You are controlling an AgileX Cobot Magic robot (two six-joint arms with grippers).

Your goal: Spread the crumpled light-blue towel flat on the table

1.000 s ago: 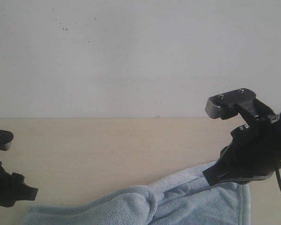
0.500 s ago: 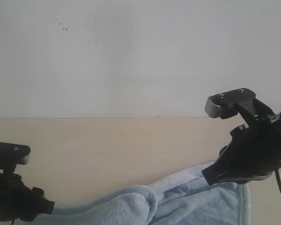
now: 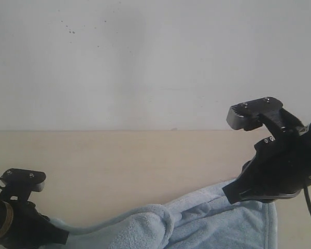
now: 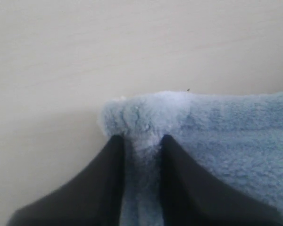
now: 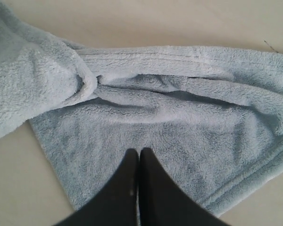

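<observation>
The left tool (image 4: 140, 141) is gripping a bunched corner of the towel (image 4: 226, 141) between its two dark fingers (image 4: 108, 179). The fluffy tuft is poking out just past their tips, and bare bench (image 4: 61, 56) is lying beyond it. From this tool the towel is running rightward across the bench as a rumpled, folded ridge toward the right tool (image 5: 139, 153). That tool's fingers are pressing tightly together with nothing between them, and their tips are pointing at the cloth; whether they are touching it is unclear. Just ahead of those tips a twisted fold is crossing the towel.
</observation>
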